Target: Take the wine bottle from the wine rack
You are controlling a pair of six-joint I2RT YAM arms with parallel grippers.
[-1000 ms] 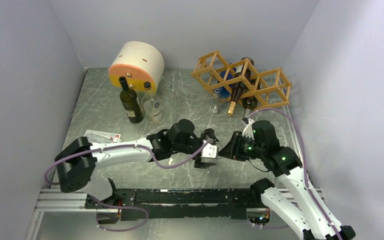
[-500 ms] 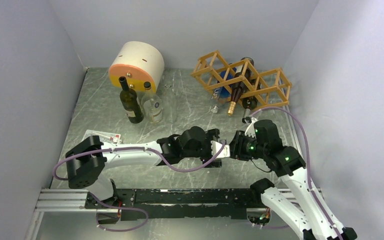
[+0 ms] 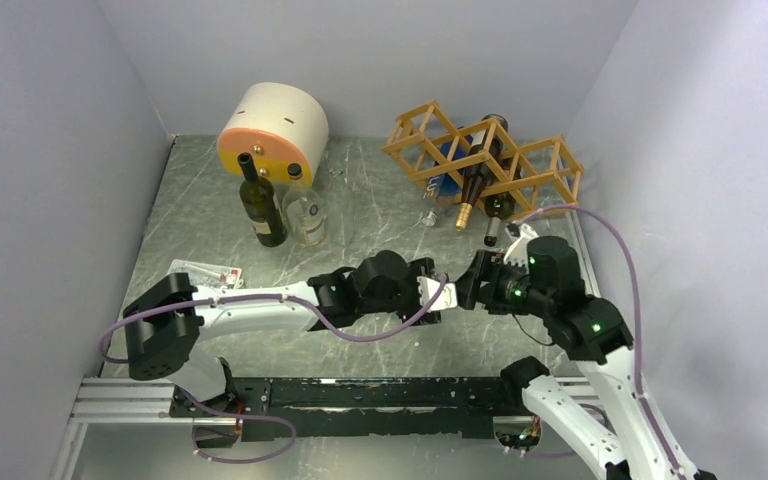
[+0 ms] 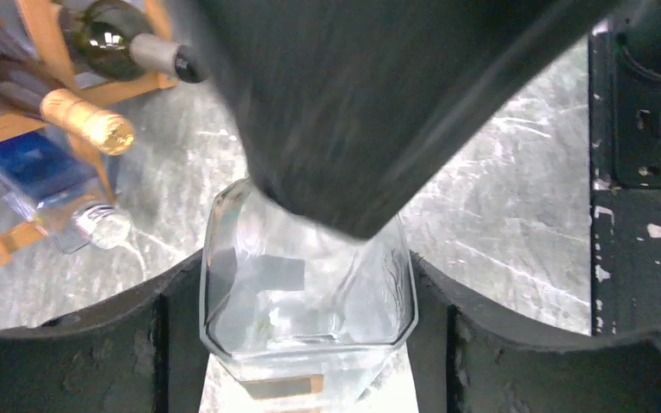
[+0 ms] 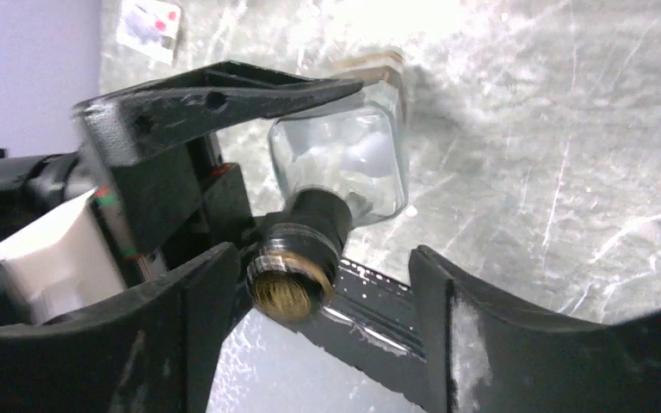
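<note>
A clear square glass bottle (image 4: 310, 292) with a dark neck and gold cap (image 5: 288, 288) hangs above the table's middle front. My left gripper (image 4: 305, 327) is shut on its body, a finger pressed to each side. My right gripper (image 5: 327, 284) stands open around the neck, the cap resting near one finger and a gap to the other. In the top view the two grippers (image 3: 438, 295) (image 3: 465, 285) meet nose to nose. The wine rack (image 3: 485, 155) stands at the back right, holding a brown wine bottle (image 3: 472, 185) with gold foil, a dark bottle (image 3: 500, 205) and a blue one.
A cream and orange cylinder (image 3: 272, 130) lies at the back left. In front of it stand a dark bottle (image 3: 263, 210) and a small clear bottle (image 3: 307, 215). A flat packet (image 3: 205, 272) lies near the left arm. Walls close in on three sides.
My left gripper stayed at the clear bottle and closed on its body. My right gripper, which was shut on the neck, has opened and shifted slightly right.
</note>
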